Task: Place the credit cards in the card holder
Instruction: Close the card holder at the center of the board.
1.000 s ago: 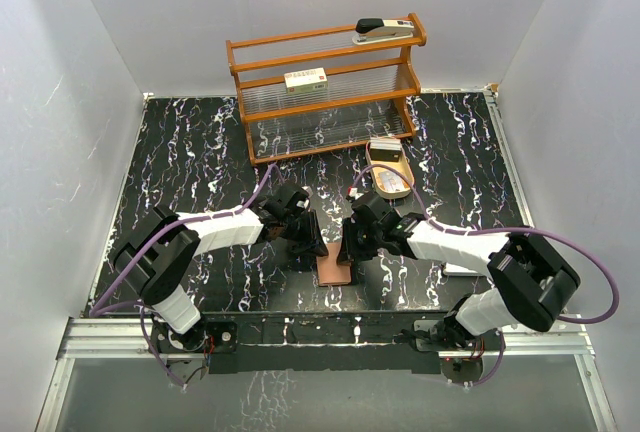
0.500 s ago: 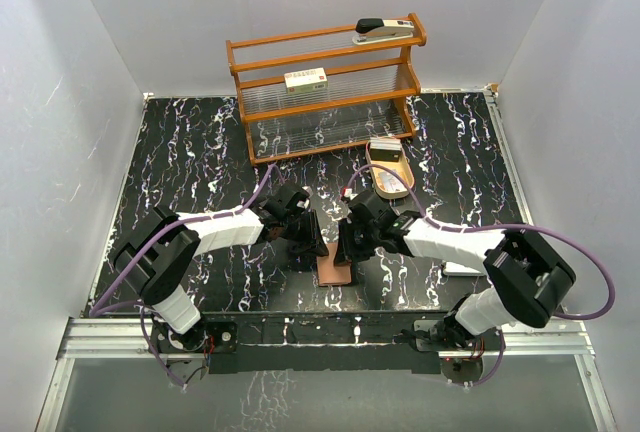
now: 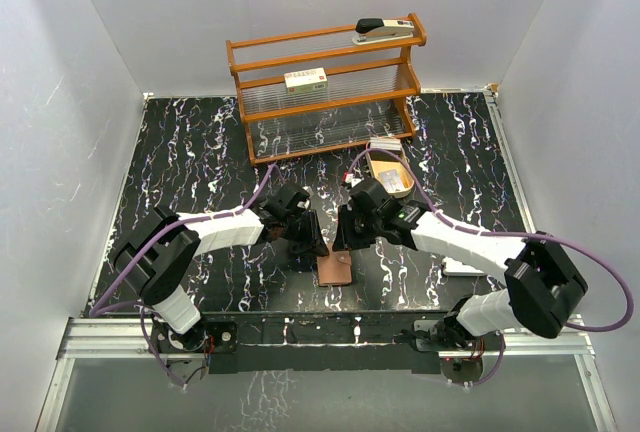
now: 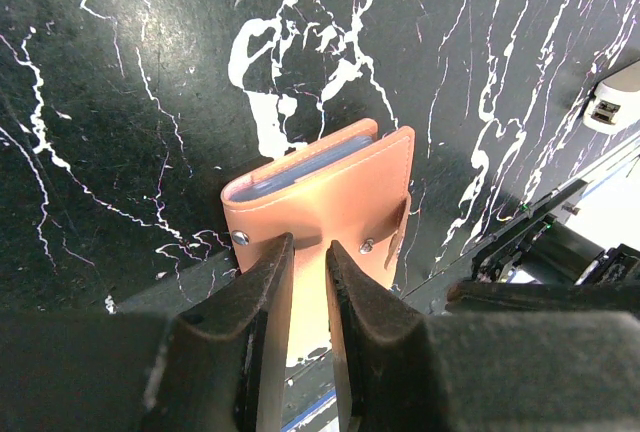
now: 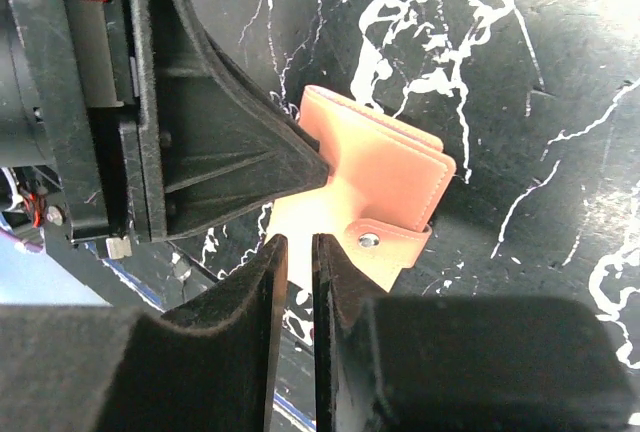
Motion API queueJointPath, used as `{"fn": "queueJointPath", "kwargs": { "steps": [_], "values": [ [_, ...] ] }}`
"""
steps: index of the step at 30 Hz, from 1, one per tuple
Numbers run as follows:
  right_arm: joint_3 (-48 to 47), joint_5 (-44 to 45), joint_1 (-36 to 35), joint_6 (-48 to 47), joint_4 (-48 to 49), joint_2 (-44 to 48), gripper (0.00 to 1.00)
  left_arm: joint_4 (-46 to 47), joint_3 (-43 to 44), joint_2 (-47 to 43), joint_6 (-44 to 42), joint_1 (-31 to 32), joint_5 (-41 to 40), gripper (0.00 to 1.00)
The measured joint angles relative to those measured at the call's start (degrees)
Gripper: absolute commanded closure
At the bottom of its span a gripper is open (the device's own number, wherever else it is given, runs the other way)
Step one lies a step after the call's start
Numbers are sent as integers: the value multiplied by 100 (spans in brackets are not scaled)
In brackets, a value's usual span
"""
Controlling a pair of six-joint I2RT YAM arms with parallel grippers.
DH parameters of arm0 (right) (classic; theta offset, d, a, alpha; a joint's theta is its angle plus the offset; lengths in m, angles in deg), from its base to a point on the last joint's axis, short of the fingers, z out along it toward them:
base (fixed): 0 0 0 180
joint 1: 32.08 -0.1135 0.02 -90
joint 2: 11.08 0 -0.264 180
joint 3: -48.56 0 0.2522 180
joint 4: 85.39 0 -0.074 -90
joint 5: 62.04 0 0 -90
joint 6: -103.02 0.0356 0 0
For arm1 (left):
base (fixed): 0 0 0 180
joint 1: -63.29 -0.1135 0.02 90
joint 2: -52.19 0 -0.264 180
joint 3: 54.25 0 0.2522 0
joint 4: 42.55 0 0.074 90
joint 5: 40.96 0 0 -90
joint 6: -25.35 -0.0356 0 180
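holder: The holder [image 4: 320, 192] lies folded on the table [image 3: 200, 152], near the front edge at the middle, between my two grippers. It is on the same spot as a second ago.
cards: A grey-blue inner layer shows in the holder's open side, but I see no cards tucked in.
tab: The tab wraps round one corner with a stud showing. I cannot tell whether it is fastened.
left gripper: My left gripper [image 4: 307, 247] is drawn in to a narrow slit with its tips at the holder's far left corner. It has not moved in the last second.
right gripper: My right gripper [image 5: 298, 242] is just as narrow, with its tips raised over the far edge. I cannot tell whether the left pair pinches the leather or only presses on it.
change: My right gripper has lifted a little off the holder, toward its far edge.
meaning: I judge the loading still to come, with the holder yet to be opened.
table: It is black with white marbling.
farther back: A wooden tray [image 3: 406, 170] sits just beyond my right arm. Behind it is a wooden rack [image 3: 320, 92] with a stapler [image 3: 385, 29] on top and a box [image 3: 306, 79] on a shelf.
room: White walls on three sides.
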Motion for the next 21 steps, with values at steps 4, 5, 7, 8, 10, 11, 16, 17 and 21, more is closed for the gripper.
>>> {"fn": "queueJointPath", "kwargs": {
  "steps": [4,5,7,8,10,11,16,17,21],
  "values": [
    [-2,151,74,-33,-28,24,79,2,0,0,2,2,-2,81],
    [20,179,105,-37,-31,20,79,4,0,0,2,4,-2,81],
    [81,210,170,-39,-26,13,78,4,-2,0,2,4,-4,82],
    [122,216,208,-39,-4,9,78,4,-2,0,2,4,-4,81],
    [197,219,271,-39,26,-28,78,4,-2,0,4,4,-7,81],
    [227,210,286,-39,63,-61,78,4,-2,0,4,4,-7,81],
    [422,48,337,-24,271,-262,78,7,-2,0,4,4,-9,81],
    [461,7,337,-22,313,-289,78,7,-2,0,4,7,-9,81],
    [575,-131,334,-11,483,-365,78,9,-2,0,4,7,-9,82]
  ]
}}
